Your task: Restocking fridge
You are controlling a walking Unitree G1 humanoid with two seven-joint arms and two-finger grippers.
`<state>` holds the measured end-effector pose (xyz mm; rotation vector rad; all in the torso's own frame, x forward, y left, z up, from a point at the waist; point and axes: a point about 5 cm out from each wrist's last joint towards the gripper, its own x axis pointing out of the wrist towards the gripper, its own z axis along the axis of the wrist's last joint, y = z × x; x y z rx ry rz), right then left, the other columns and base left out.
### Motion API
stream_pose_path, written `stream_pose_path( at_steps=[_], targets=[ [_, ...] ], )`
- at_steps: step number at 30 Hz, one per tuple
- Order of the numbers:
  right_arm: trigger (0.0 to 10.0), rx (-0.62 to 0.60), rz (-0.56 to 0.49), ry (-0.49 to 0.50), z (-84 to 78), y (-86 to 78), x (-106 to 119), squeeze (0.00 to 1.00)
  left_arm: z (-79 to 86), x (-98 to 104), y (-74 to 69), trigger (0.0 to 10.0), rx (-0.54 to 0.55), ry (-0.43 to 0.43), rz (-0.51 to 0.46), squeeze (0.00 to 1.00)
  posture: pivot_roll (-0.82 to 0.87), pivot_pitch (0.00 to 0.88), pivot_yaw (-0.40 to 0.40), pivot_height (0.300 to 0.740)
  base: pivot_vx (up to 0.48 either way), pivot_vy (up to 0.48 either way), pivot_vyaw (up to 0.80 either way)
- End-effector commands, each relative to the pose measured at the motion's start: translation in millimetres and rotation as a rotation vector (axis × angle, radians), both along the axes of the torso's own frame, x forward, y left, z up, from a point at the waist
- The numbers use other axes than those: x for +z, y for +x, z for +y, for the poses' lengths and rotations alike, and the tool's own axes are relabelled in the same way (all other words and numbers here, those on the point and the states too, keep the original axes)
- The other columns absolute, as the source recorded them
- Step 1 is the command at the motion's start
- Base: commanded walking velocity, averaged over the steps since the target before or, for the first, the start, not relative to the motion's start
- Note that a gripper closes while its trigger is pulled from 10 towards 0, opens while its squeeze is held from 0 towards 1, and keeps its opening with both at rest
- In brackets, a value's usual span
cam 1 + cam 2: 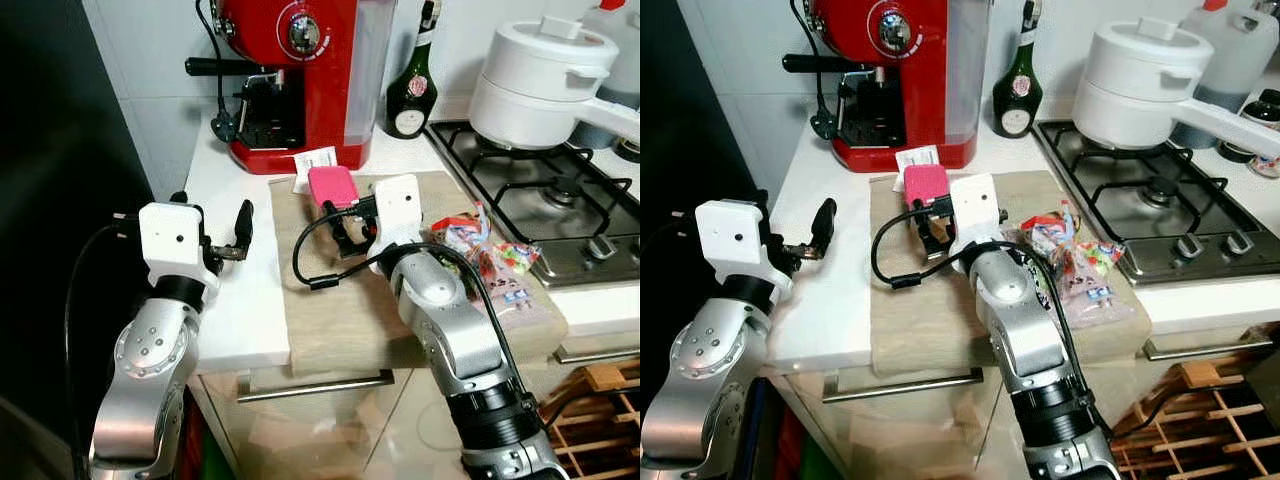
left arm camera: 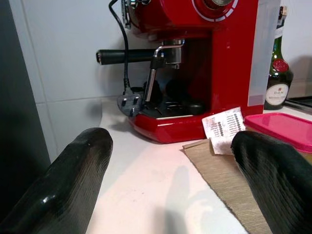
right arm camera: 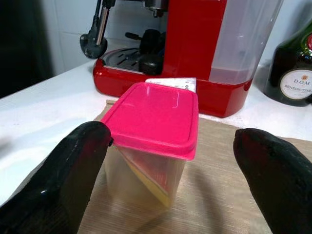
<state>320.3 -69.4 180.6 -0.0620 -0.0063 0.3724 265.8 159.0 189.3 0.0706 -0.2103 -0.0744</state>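
Right tool [image 3: 165, 161] is spreading wide around the pink-lidded clear plastic box [image 3: 151, 131], not yet gripping; nothing looks restocked so far.

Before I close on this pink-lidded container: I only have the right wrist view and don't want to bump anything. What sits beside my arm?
Observer: A clear bag of snack packets lies on the beige mat, close against the right arm on its right side.
Operator: And my other arm?
Observer: The left end effector hovers open over the white counter, left of the mat and apart from the pink-lidded container.
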Motion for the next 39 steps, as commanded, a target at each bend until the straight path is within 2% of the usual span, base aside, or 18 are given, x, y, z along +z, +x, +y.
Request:
stream_pose_path(
  at_steps=[1, 5, 10, 13, 18, 30, 39],
  targets=[
    [10.0, 0.008, 0.026, 0.011, -5.2, -3.4, 0.3, 0.0, -0.4, -0.2, -1.4, 10.0, -0.001, 0.001, 0.007, 0.0, -0.02, 0.0, 0.014, 0.74, 0.0, 0.0, 0.0],
    [10.0, 0.018, 0.053, 0.03, -6.9, -6.0, 0.3, 0.0, -0.6, -0.7, -2.1, 10.0, 0.0, -0.002, 0.008, 0.0, -0.02, 0.0, 0.011, 0.74, 0.0, 0.0, 0.0],
    [10.0, 0.033, 0.094, 0.075, 1.4, -4.9, -3.2, 0.0, -1.3, -0.8, -0.7, 10.0, -0.006, -0.002, 0.008, 0.0, -0.02, 0.0, 0.015, 0.74, 0.0, 0.0, 0.0],
    [10.0, 0.056, 0.092, 0.104, 7.2, -5.6, 2.1, 0.0, -1.5, -0.3, -0.7, 10.0, -0.009, 0.0, 0.007, 0.0, -0.02, 0.0, 0.015, 0.74, 0.0, 0.0, 0.0],
    [10.0, 0.076, 0.118, 0.125, 9.4, -7.7, 3.9, 0.0, -1.6, -0.3, -1.0, 10.0, -0.01, 0.001, 0.007, 0.0, -0.01, 0.0, 0.012, 0.74, 0.0, 0.0, 0.0],
    [10.0, 0.064, 0.11, 0.079, 9.9, -6.3, 4.0, 0.0, -2.1, -0.6, -1.1, 10.0, -0.009, -0.002, 0.012, 0.0, -0.02, 0.0, 0.015, 0.74, 0.0, 0.0, 0.0],
    [10.0, 0.046, 0.122, 0.081, 8.8, 4.7, 2.1, 0.0, -1.5, -1.1, -0.9, 10.0, -0.003, -0.007, 0.016, 0.0, -0.01, 0.0, 0.015, 0.74, 0.0, 0.0, 0.0]
  ],
)
